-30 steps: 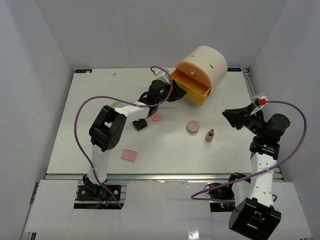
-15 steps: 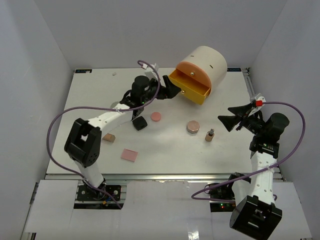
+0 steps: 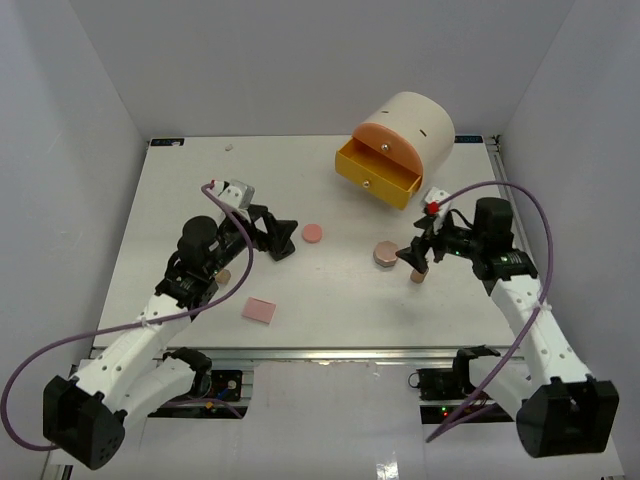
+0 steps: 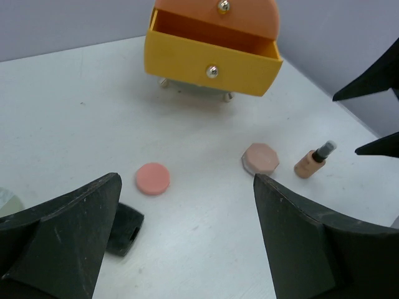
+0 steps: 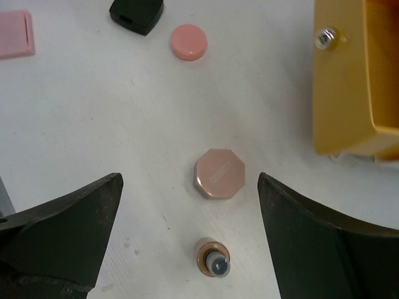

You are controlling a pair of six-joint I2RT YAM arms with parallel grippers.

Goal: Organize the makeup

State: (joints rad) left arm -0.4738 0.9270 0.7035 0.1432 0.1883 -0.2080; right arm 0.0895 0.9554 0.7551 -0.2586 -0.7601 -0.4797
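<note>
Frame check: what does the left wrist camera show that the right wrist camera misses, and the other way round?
Only the left wrist view: the orange drawer front above the yellow drawer, and the open right gripper at the right edge. Only the right wrist view: the flat pink square at top left. Both: the yellow drawer pulled open, the pink round compact, the octagonal rose-beige compact, the upright tan bottle and the black case.

L pincer (image 3: 288,240), R pincer (image 3: 412,246): jaws wide.
</note>
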